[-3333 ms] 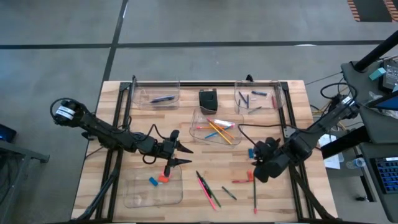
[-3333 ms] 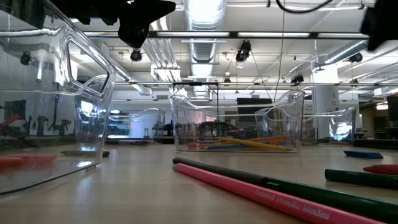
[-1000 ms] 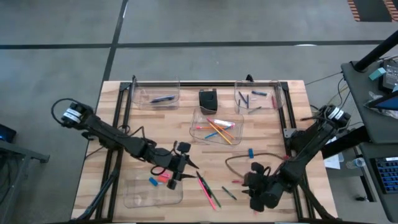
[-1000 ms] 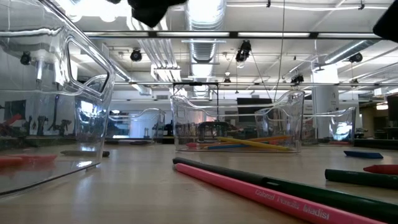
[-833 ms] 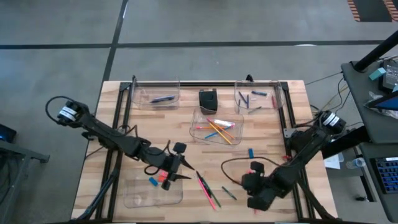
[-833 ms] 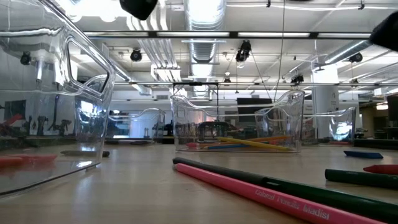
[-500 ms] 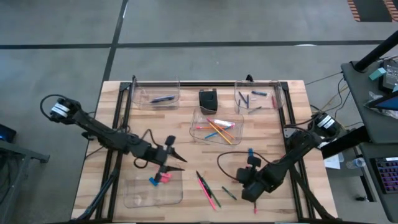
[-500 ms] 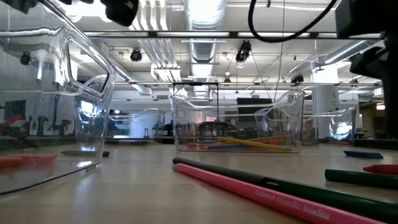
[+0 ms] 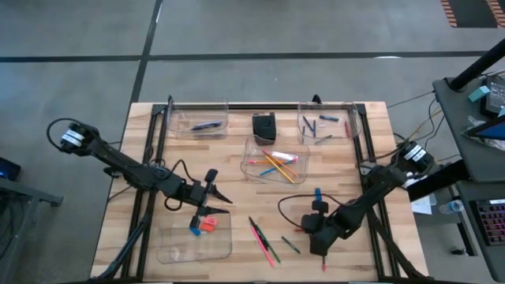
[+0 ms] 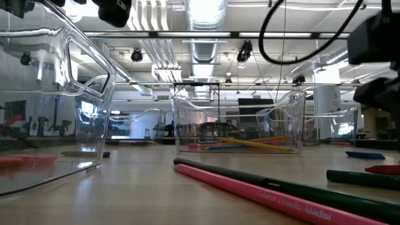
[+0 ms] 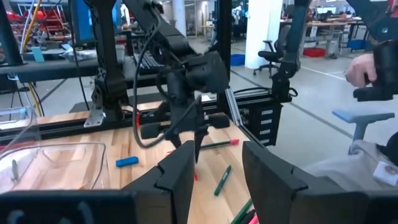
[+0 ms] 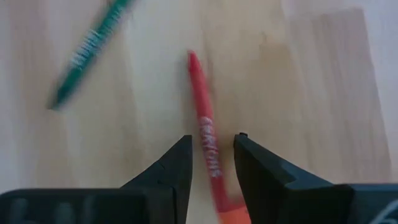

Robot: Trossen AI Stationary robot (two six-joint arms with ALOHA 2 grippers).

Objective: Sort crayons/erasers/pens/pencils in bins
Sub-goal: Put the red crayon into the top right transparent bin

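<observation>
My right gripper (image 9: 315, 239) points steeply down near the table's front right. It is open, one finger on either side of a red crayon (image 12: 204, 124) that lies flat on the wood; I cannot tell if they touch it. A green stick (image 12: 87, 53) lies beside it. My left gripper (image 9: 226, 205) is level and open, holding nothing, above the far right corner of the near-left bin (image 9: 173, 251). That bin holds a blue eraser (image 9: 195, 229) and a red eraser (image 9: 208, 225). The pencils' bin (image 9: 254, 150) sits mid-table. A pen's bin (image 9: 180, 126) and a crayons' bin (image 9: 335, 132) stand at the back.
A pink pencil (image 9: 260, 239) and a green pencil (image 9: 270, 246) lie side by side at the near middle, with a short green stick (image 9: 291, 244) to their right. A blue eraser (image 9: 317, 193) lies loose on the wood. A small black box (image 9: 264, 126) stands between the back bins.
My left gripper has barely moved, and is still near level above the near-left bin's corner. My right gripper has sunk toward the table and shifted slightly left and toward the near edge, onto the red crayon.
</observation>
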